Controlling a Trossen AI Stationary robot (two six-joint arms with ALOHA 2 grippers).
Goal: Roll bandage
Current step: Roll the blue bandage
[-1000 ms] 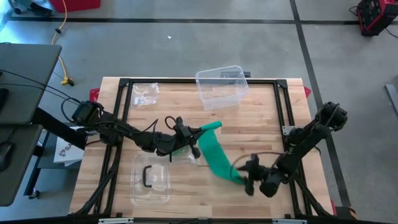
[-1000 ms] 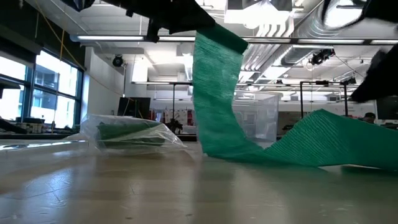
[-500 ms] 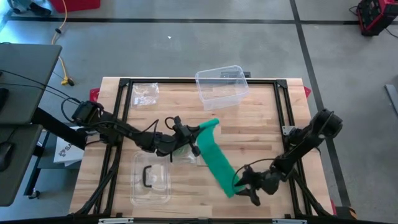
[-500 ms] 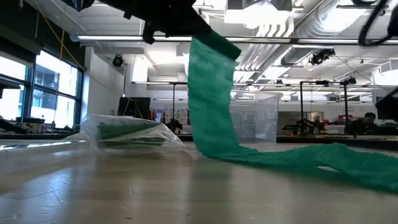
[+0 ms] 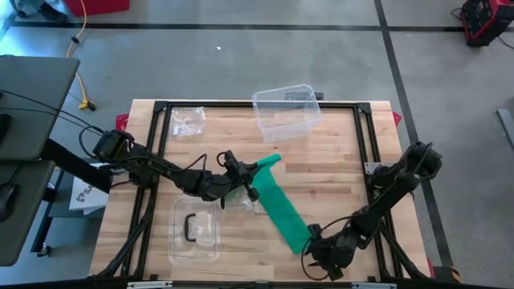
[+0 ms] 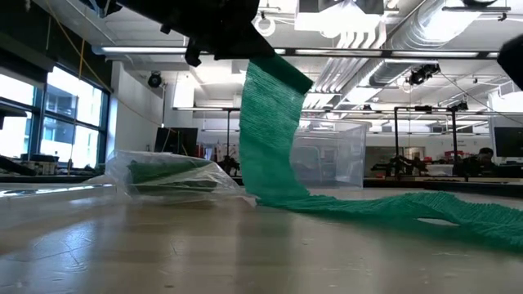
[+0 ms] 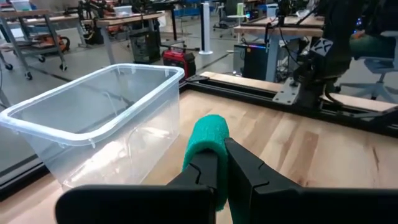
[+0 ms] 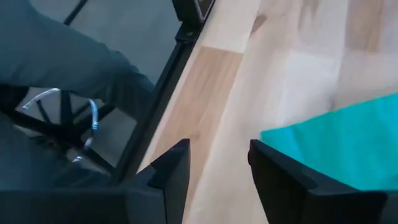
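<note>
A long green bandage (image 5: 281, 205) runs from its raised far end at my left gripper (image 5: 255, 172) down to the table. From there it lies flat toward the near right, as the low view also shows (image 6: 384, 208). My left gripper (image 7: 221, 158) is shut on that far end. My right gripper (image 5: 316, 255) stands open at the bandage's near end (image 8: 336, 143). Bare wood shows between its fingers (image 8: 217, 158), and the bandage lies beside one finger; whether they touch I cannot tell. My left gripper pinches the bandage between its two fingers just behind its far end (image 7: 208, 134), which sticks out past the fingertips as a rounded fold. The fingers come nearly level from the table's left. The strip hangs below them (image 6: 270, 131), and its lower part lies on the table.
A clear plastic bin (image 5: 285, 112) stands at the far middle, and a small plastic bag (image 5: 186, 120) lies at the far left. A clear lid with a black handle (image 5: 194, 229) lies near the front left. Crumpled plastic wrap (image 6: 172, 175) lies under my left arm.
My right gripper has gone toward the table's near edge and rolled at the wrist. The bandage's near end, raised off the table a second ago, has sunk and now lies flat. The far end has stayed in my left gripper.
</note>
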